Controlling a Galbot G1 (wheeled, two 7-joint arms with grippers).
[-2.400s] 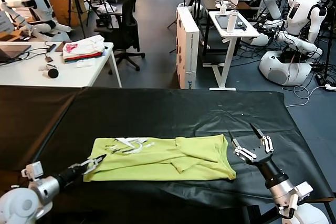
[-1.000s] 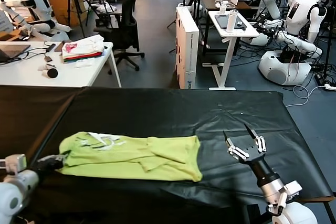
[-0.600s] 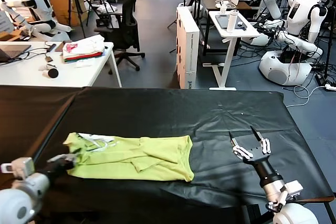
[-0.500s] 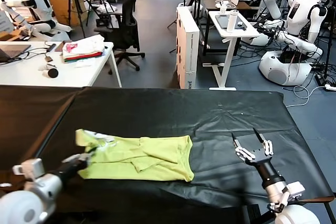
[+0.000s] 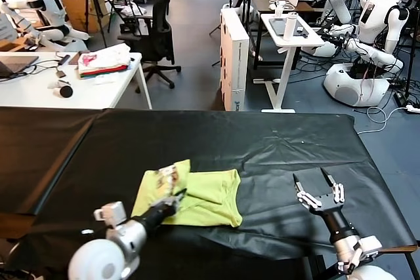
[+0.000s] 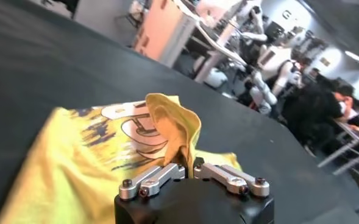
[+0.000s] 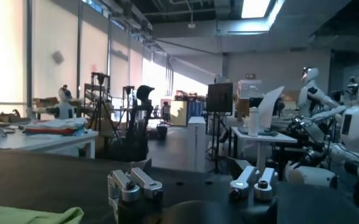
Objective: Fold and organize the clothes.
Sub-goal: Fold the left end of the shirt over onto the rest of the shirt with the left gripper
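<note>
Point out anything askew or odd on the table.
The T-shirt lies half-folded and skewed: the left gripper, shut on its edge, holds one end doubled over, printed side up in a bunched peak. The right gripper waits open, apart.

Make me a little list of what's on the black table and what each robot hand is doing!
shirt: yellow-green T-shirt, partly folded, left end lifted over the rest, print showing
table: black cloth, shirt near the front edge
left gripper: shut on a pinch of the shirt, over its left part
right gripper: open, holding nothing, to the right of the shirt, not touching it
behind: white desk with stacked clothes, other robots
</note>
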